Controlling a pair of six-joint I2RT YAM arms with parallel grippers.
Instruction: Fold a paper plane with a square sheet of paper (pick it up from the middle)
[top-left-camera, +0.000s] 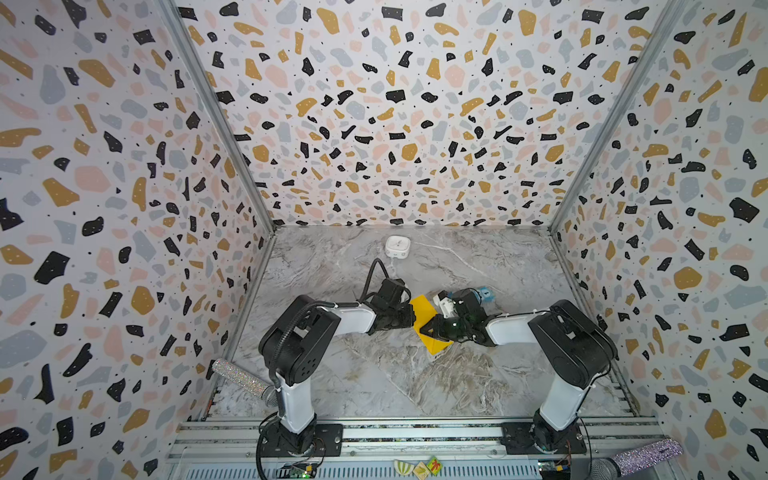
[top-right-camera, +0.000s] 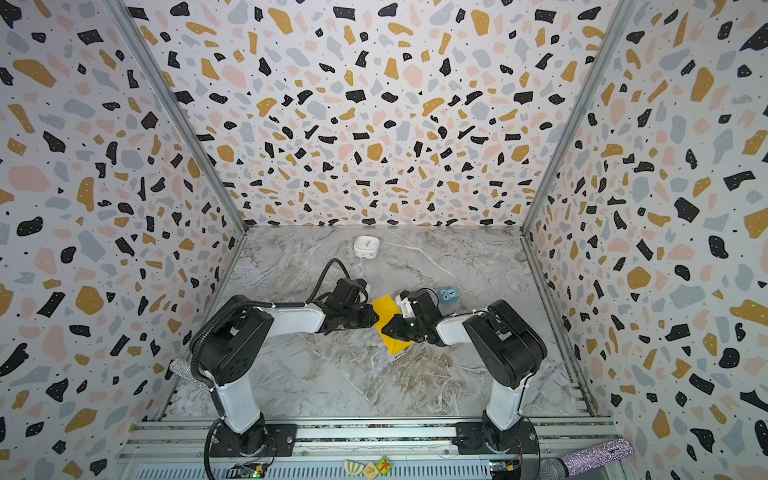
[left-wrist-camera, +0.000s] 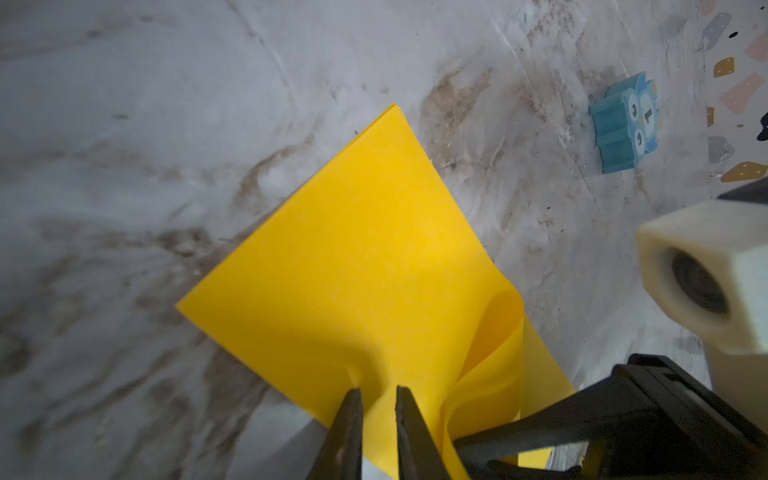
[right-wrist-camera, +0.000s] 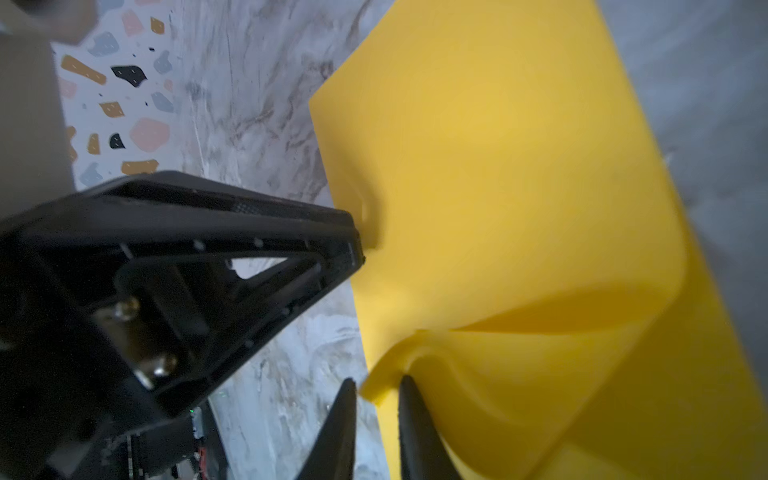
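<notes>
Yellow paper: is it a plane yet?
Not yet. Done: the paper is bent over once, loosely, with a round fold, not a crease. In hand: the left fingers pinch one edge; the right fingers stand apart around a corner. Still to do: pressing that fold flat, then the nose and wing folds.

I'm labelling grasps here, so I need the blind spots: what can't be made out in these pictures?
Both top views: middle of the square sheet of paper, covered by the left gripper and right gripper.
Right wrist view: whether the right gripper pinches the sheet; blurred.
Top view: white box's markings, too small.
</notes>
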